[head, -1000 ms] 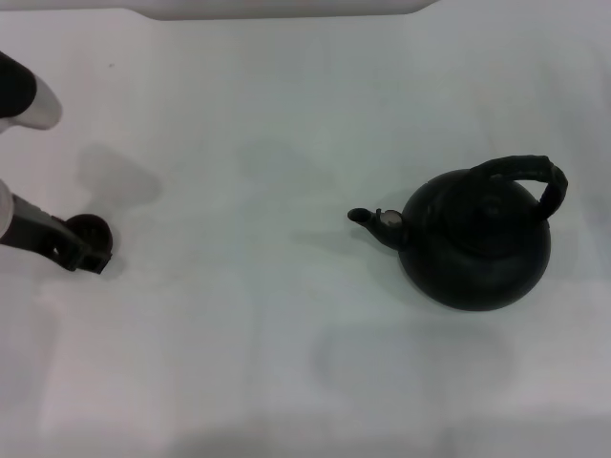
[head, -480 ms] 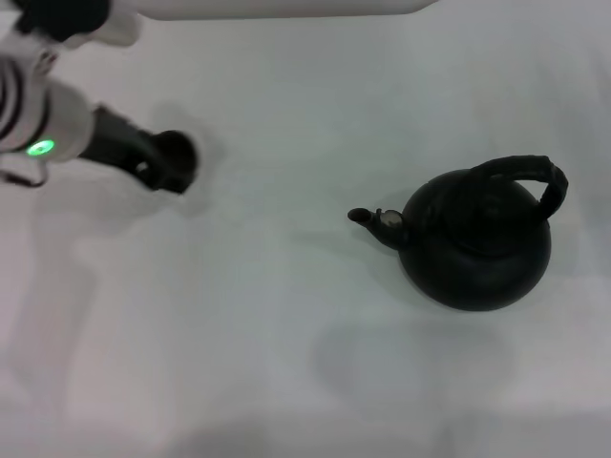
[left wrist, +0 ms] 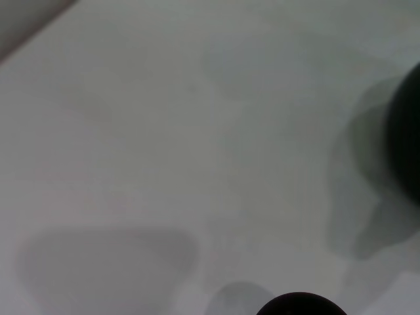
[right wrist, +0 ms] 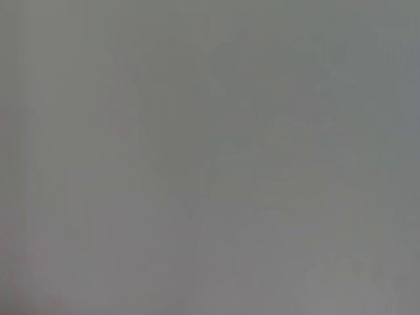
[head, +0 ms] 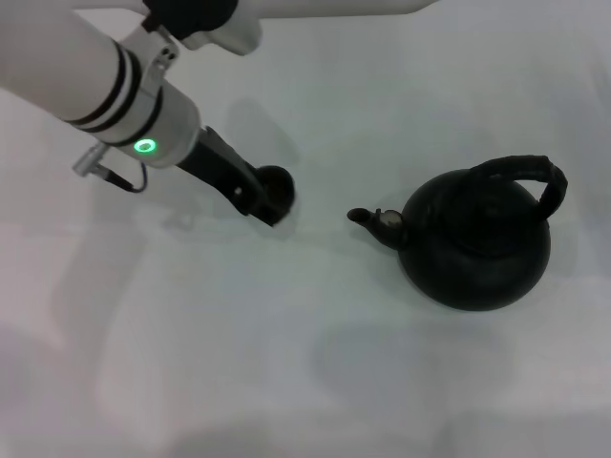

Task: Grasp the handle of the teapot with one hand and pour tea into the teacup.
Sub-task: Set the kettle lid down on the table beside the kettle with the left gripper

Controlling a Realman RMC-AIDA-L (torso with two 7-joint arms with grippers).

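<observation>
The black teapot (head: 474, 246) stands on the white table at the right, its spout (head: 363, 217) pointing left and its arched black handle (head: 527, 171) over the top. My left gripper (head: 267, 202) is shut on the small dark teacup (head: 276, 181) and holds it just left of the spout, a short gap away. In the left wrist view the teacup's rim (left wrist: 299, 304) shows at the lower edge and the teapot's side (left wrist: 407, 131) at the right edge. The right gripper is out of view.
The white table (head: 239, 363) spreads around both objects. A pale raised edge (head: 286, 8) runs along the back. My left arm (head: 105, 86) reaches in from the upper left. The right wrist view shows only plain grey surface (right wrist: 210, 157).
My left gripper has carried the teacup from the table's left edge, up and then rightward, to just left of the teapot's spout. The teapot has not moved.
</observation>
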